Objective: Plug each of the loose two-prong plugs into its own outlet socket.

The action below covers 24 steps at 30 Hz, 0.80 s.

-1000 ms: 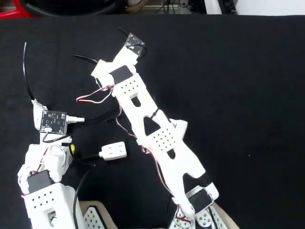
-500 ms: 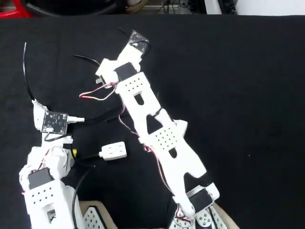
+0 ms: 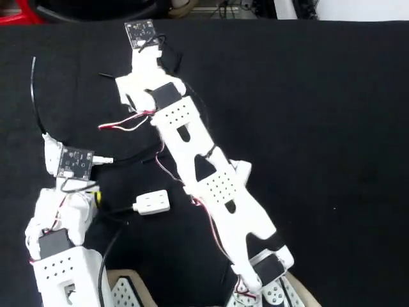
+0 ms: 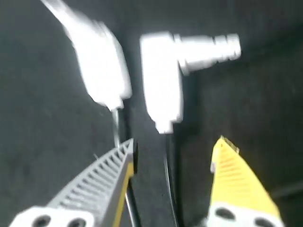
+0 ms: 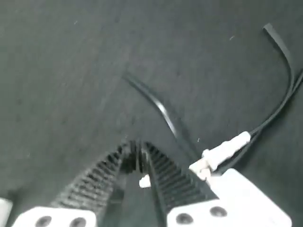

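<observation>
Two white two-prong plugs [image 4: 102, 66] [image 4: 163, 80] lie side by side on the black cloth, just ahead of my left gripper [image 4: 175, 142]. It is open, with a grey finger [image 4: 111, 175] and a yellow finger [image 4: 236, 175] and nothing between them. From above, a plug [image 3: 48, 148] shows at the left with its black cable [image 3: 33, 89] curving away. The white outlet socket block [image 3: 152, 203] lies beside the left arm [image 3: 61, 217]. My right gripper [image 5: 136, 151] is shut near the table's far edge, over a black cable [image 5: 156, 101]. A small white bit [image 5: 143, 181] shows between its fingers.
The right arm [image 3: 204, 173] stretches diagonally across the middle of the table, its wrist [image 3: 142, 32] at the back left. A white cable connector [image 5: 222, 149] with a black lead lies near the right gripper. The cloth to the right [image 3: 319, 128] is bare.
The right arm's wrist has swung left and farther back, toward the table's far edge. The left arm has hardly shifted.
</observation>
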Tool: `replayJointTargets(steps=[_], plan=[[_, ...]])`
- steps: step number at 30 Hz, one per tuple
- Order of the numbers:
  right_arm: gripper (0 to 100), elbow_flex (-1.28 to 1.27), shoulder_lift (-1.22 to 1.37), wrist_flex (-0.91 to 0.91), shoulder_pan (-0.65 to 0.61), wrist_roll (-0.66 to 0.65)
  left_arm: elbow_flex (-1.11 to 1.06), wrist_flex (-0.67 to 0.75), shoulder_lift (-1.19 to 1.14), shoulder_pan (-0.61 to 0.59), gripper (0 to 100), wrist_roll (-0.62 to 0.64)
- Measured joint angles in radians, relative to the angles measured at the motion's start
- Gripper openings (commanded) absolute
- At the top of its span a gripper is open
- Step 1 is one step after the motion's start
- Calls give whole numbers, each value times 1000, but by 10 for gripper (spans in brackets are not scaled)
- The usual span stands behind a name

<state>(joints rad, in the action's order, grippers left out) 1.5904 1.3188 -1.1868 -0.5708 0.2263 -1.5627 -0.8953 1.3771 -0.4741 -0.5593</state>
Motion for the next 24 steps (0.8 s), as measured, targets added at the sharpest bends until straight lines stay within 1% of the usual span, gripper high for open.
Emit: replayJointTargets(steps=[4, 6, 8, 12, 15, 17, 21, 24], plan=[[13, -15, 2, -92, 31, -18, 0, 0, 3, 0, 259, 0], [12, -15, 2, -157, 43, -60, 0, 0, 2, 3, 259, 0], [12, -15, 2, -212, 51, -138, 0, 0, 2, 5, 259, 0], [11, -37, 2, -272, 49, -344, 0, 0, -5, 3, 259, 0], [14, -44, 14, -282, 51, -446, 0, 0, -8, 5, 259, 0], [14, -31, 20, -285, 55, -493, 0, 0, -12, 5, 259, 0], [13, 31, 18, -334, 54, -620, -11, 8, -12, 5, 196, 2], [12, 32, 6, -448, 41, -732, -18, 51, -12, 5, 165, 51]])
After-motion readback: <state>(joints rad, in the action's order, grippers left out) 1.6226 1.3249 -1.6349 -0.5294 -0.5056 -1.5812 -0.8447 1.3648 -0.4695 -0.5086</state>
